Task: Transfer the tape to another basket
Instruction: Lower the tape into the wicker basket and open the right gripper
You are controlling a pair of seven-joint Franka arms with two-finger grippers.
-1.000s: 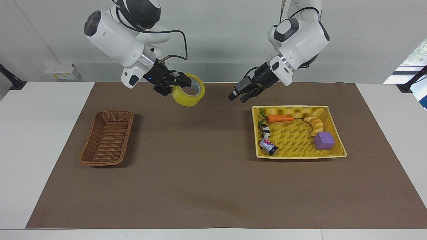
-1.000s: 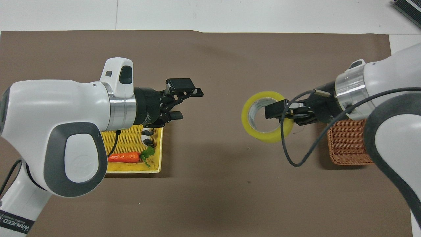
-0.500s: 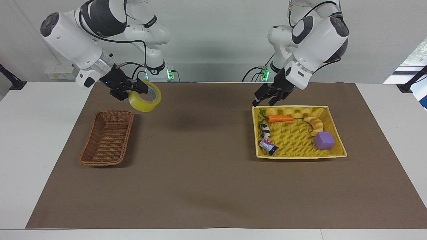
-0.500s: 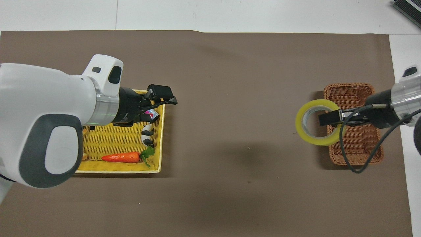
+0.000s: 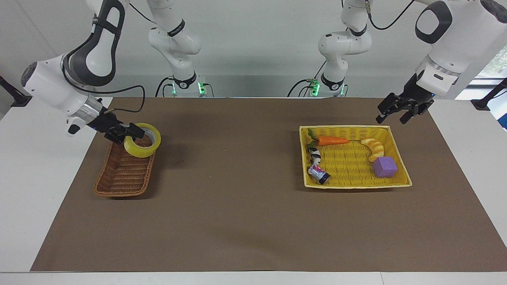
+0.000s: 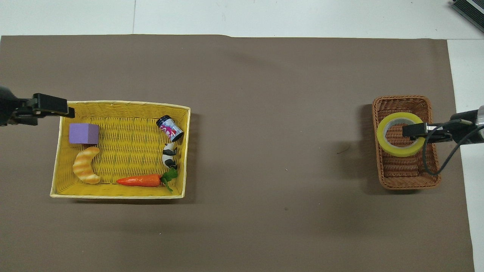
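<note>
The tape, a wide yellow ring, now hangs over the brown wicker basket, its hole facing up; a second ago I was carrying it high over the bare middle of the mat, so it has crossed to the right arm's end of the table and dropped low; whether its underside touches the weave I cannot tell; my right gripper is clamped on the ring's wall, one finger reaching inside the hole, the other outside; my left gripper has drawn away from the middle and now hangs over the mat just beside the corner of the yellow basket, fingers spread wide and holding nothing; that basket keeps a carrot, a croissant toy, a purple block, a small can and a black-and-white figure; I judge the carry all but finished: what remains is to release the ring into the wicker basket and lift clear.
</note>
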